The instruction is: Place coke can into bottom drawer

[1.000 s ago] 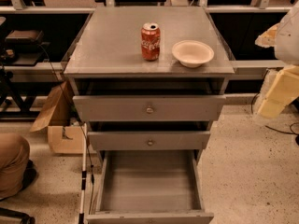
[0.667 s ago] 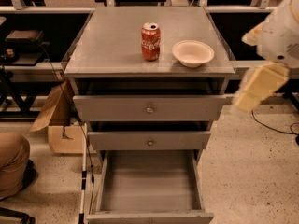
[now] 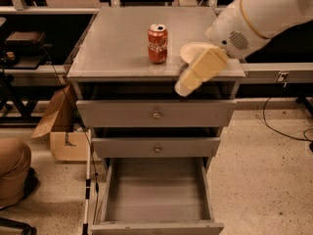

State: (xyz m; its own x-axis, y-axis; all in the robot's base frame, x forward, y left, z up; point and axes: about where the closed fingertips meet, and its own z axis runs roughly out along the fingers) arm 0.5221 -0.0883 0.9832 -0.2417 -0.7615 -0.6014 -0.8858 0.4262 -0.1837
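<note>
Fingers (image 3: 188,82) near one coke can (image 3: 157,44)

The single camera looks from high in front of the bench (image 3: 117,43), facing it squarely and tilted steeply down, near enough that its top and the open bottom drawer (image 3: 156,190) span the frame, the pincer (image 3: 188,82) hanging close over the bench's front right edge.

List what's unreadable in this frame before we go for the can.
All camera view:
- bowl: mostly hidden by the gripper, which hangs at the cabinet top's front right edge.
- bottom drawer: front panel cut off by the lower frame edge.
- upper drawers: shut, so contents are hidden.
- coke can: far side unseen.
</note>
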